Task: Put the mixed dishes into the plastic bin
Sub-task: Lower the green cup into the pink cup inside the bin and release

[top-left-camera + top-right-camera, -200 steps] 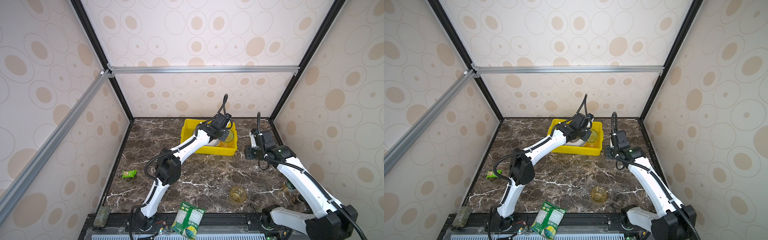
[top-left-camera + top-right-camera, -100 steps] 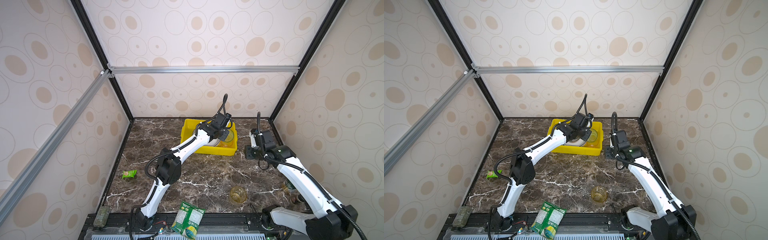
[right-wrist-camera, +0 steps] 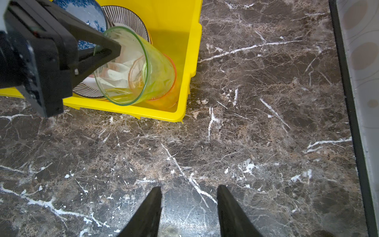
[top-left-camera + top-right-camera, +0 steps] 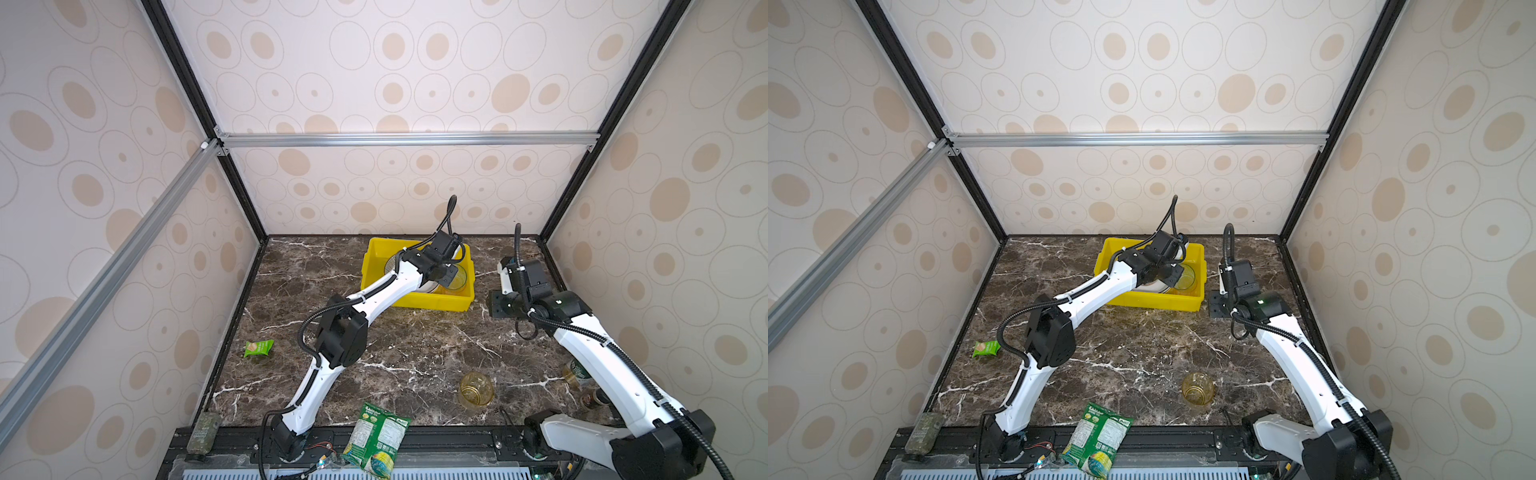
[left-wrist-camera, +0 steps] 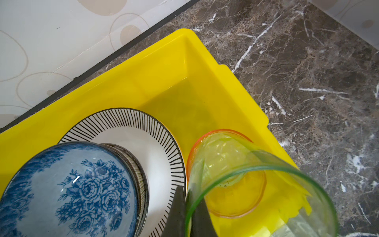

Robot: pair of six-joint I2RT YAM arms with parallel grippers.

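The left gripper [image 5: 187,207] pinches the rim of the green tumbler [image 3: 131,67], one finger inside the glass and one outside. It holds the glass tilted over the right end of the yellow bin [image 4: 415,302], as both top views show. The tumbler's base points into the mouth of an orange tumbler [image 3: 170,96] standing in the bin's corner; whether the two touch I cannot tell. Beside them in the bin lies a striped plate [image 5: 160,147] with a blue floral bowl [image 5: 71,188] stacked on it. The right gripper [image 3: 189,190] hangs over the bare marble table [image 3: 266,133] to the right of the bin, jaws spread with nothing between them. An amber tumbler [image 4: 476,390] sits on the table at the lower right of centre in both top views, well apart from the bin
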